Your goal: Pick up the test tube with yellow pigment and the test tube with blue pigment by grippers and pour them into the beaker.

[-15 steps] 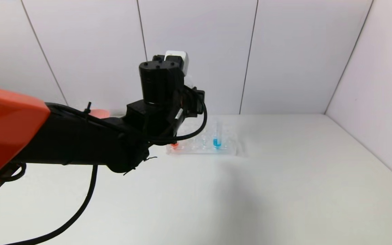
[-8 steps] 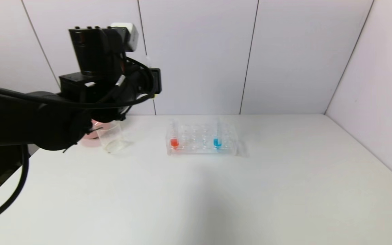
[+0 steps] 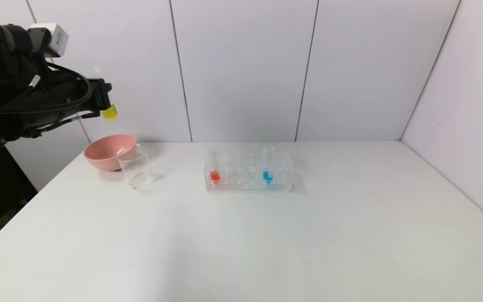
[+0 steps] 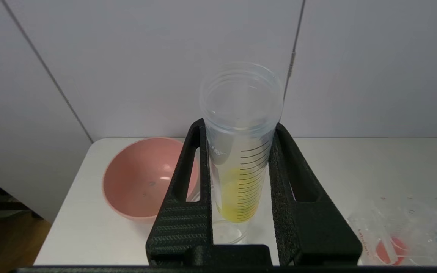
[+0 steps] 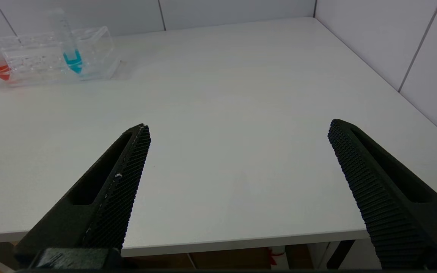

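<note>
While the white tabletop (image 3: 266,235) fills most of the head view, the left arm reaches in from the upper left of the frame, raised high above the tabletop's left end. Its left gripper (image 3: 104,100) is clamped on the test tube with yellow pigment (image 3: 110,112), whose yellow bottom shows just below the jaws; in the left wrist view the tube (image 4: 241,151) stands upright between the two black jaws, its open mouth uppermost. A pink bowl (image 3: 108,151) sits at the left rear of the tabletop, with the beaker (image 3: 136,170) touching or just in front of its right side, both lower in the frame than the held tube. To pour well, the arm would likely need to bring the tube's mouth down over the beaker before tilting, since the bowl right beside it could catch a stray stream. A clear tube rack (image 3: 247,173) stands at centre frame, well apart from the beaker, holding a red-liquid tube (image 3: 214,173) at its left end and the test tube with blue pigment (image 3: 268,170) towards its right. Seen only in its own wrist view, the right gripper (image 5: 237,182) hangs wide open over the bare near edge of the tabletop, idle.
</note>
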